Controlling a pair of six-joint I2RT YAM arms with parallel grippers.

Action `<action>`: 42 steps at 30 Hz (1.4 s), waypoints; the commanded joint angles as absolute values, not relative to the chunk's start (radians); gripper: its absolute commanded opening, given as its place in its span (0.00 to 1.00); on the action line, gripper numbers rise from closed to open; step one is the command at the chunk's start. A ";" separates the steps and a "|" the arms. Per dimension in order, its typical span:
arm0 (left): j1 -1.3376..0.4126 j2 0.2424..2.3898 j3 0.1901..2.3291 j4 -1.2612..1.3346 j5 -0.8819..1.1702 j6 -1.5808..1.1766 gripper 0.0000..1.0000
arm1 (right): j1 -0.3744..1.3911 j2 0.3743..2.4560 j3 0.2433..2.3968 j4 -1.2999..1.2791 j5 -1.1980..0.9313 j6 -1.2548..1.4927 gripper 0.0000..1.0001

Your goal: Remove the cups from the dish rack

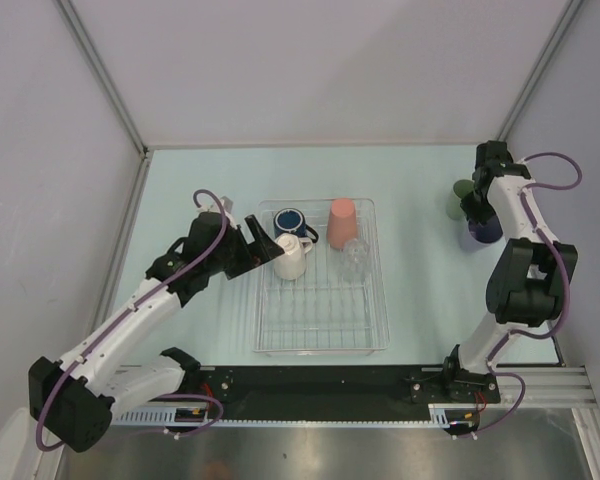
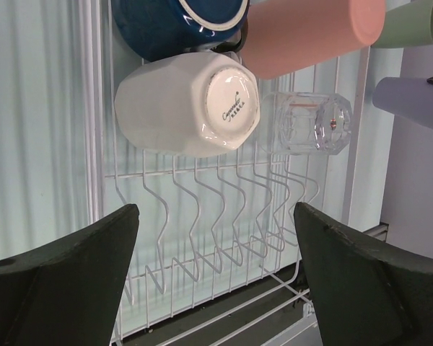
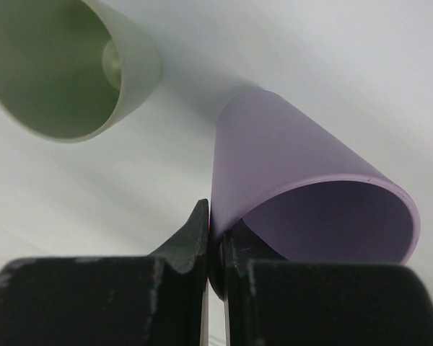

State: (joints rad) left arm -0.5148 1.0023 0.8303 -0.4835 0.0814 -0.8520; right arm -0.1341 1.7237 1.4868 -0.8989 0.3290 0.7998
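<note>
The clear dish rack [image 1: 315,318] sits mid-table. At its far end are a dark blue mug [image 1: 290,220], a cream-white mug [image 1: 291,258], a salmon tumbler [image 1: 342,222] and a clear glass [image 1: 354,259]. My left gripper [image 1: 264,246] is open at the rack's left rim, just short of the white mug [image 2: 180,101]. In the left wrist view nothing lies between the fingers but rack wires [image 2: 202,216]. My right gripper [image 1: 477,214] is at the far right, shut on the rim of the lavender tumbler [image 3: 296,166]. The sage green tumbler [image 3: 65,65] stands beside it on the table.
The left wrist view also shows the blue mug [image 2: 166,25], salmon tumbler [image 2: 303,32], glass [image 2: 310,122], green tumbler [image 2: 411,25] and lavender tumbler [image 2: 411,101]. The near half of the rack holds no cups. Enclosure walls stand close to the right arm.
</note>
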 commanded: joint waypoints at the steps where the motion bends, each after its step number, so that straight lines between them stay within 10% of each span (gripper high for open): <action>1: -0.520 1.022 0.828 -0.483 0.089 -0.827 0.93 | -0.149 1.758 1.517 -0.859 0.295 0.781 0.00; 42: -0.571 1.117 0.874 -0.482 0.061 -0.834 0.92 | -0.137 1.724 1.597 -0.903 0.295 0.758 0.35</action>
